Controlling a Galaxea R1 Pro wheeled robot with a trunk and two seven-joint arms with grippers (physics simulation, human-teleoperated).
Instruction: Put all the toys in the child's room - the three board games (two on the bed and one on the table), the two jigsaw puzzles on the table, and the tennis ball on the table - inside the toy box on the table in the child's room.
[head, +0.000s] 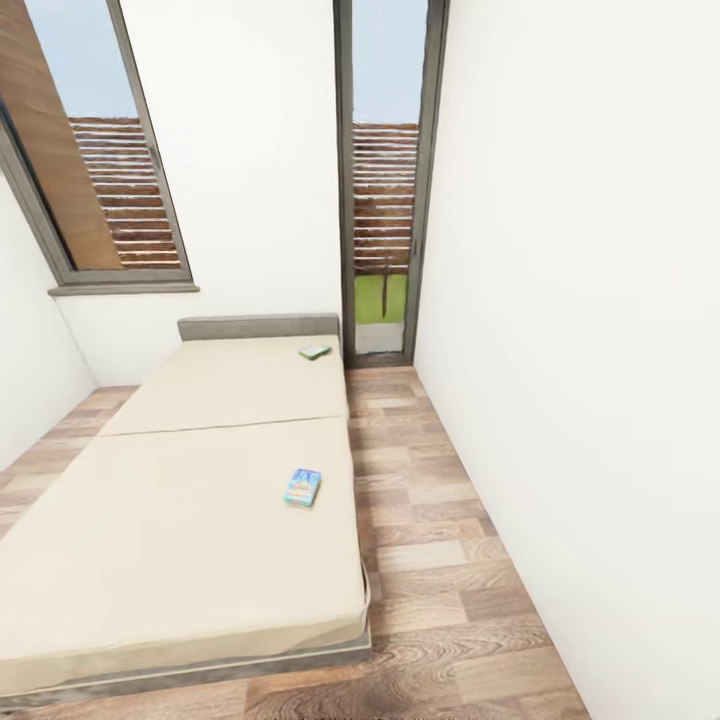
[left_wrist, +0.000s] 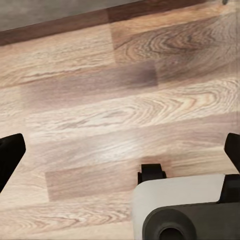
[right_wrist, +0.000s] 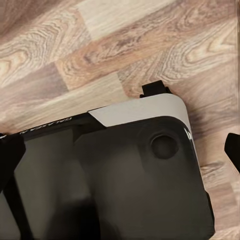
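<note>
At left and centre of the head view, the bed (head: 180, 500) carries two board games: a blue box (head: 303, 487) near its right edge, mid-frame, and a green box (head: 314, 351) by the headboard (head: 258, 327). In both wrist views, the left gripper (left_wrist: 120, 150) and right gripper (right_wrist: 120, 155) stand apart over wood floor (left_wrist: 100, 100).

Floor (head: 430, 560): wood plank, pronounced grain, mild sheen, smooth.
Bed (head: 190, 500) mattress: beige cloth, matt, smooth.
Bed frame and headboard (head: 258, 327): grey, matt, finely textured.
Board games (head: 303, 487): printed card, slightly glossy.
Walls (head: 580, 300): white, matt, plain.
Window frames (head: 345, 180): grey, matt, metal-like.
Left gripper (left_wrist: 122, 150) fingers (left_wrist: 10, 155): black, matt plastic.
Right gripper (right_wrist: 125, 152) fingers (right_wrist: 233, 150): black, matt plastic.
Robot base (right_wrist: 115, 180): black panel with soft gloss, pale grey matt edge.
</note>
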